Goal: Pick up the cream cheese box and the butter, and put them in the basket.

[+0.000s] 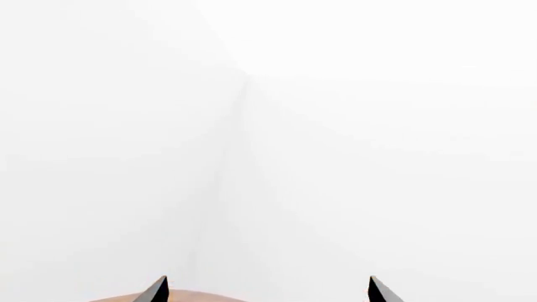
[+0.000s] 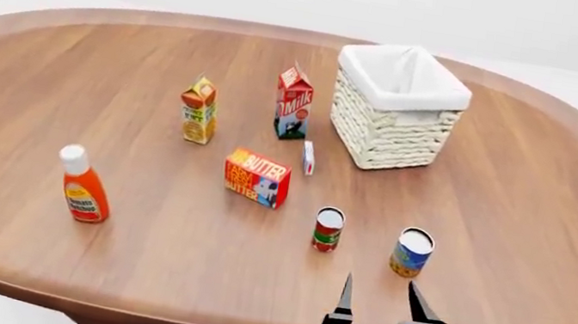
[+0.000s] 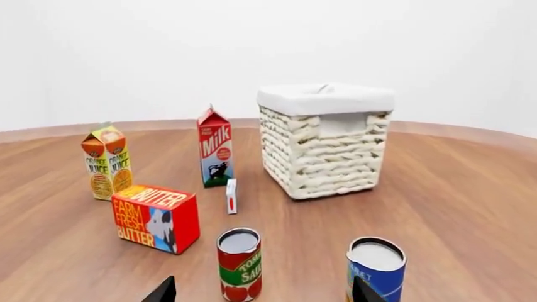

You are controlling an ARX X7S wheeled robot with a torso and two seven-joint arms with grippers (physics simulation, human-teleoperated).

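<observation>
On the table: a big, smooth, brown wooden table (image 2: 70, 75) with round ends holds all the things.
Basket: the basket (image 2: 396, 109) is boxy and woven from pale, bumpy wicker. A soft white cloth is folded over its rim. It stands at the far right side of the group.
Butter: the butter (image 2: 256, 177) is a red and orange box with flat sides, big white letters and a small blue picture. It sits near the middle of the table, in front of the milk carton.
Cream cheese box: the cream cheese box (image 2: 310, 157) is very small, thin and white with a bit of red. It stands on its edge between the butter and the basket, just beside the milk carton.
Milk carton: the milk carton (image 2: 294, 104) is tall with a pointed red top. It stands left of the basket.
Juice carton: the orange juice carton (image 2: 199, 110) is a small upright box with a pointed top, left of the milk.
Cans: two round cans stand near the front, a red and green one (image 2: 329, 228) and a blue one (image 2: 412, 252), both with shiny flat lids.
Bottle: a smooth orange ketchup bottle (image 2: 83, 184) with a white cap stands alone at the left.
Right tool: the right tool (image 2: 377, 296) has two thin, dark, pointed fingers spread wide, holding nothing, above the front edge of the table.
Left tool: the left tool (image 1: 268, 290) has two dark tips set wide apart, holding nothing, facing a plain white wall.
</observation>
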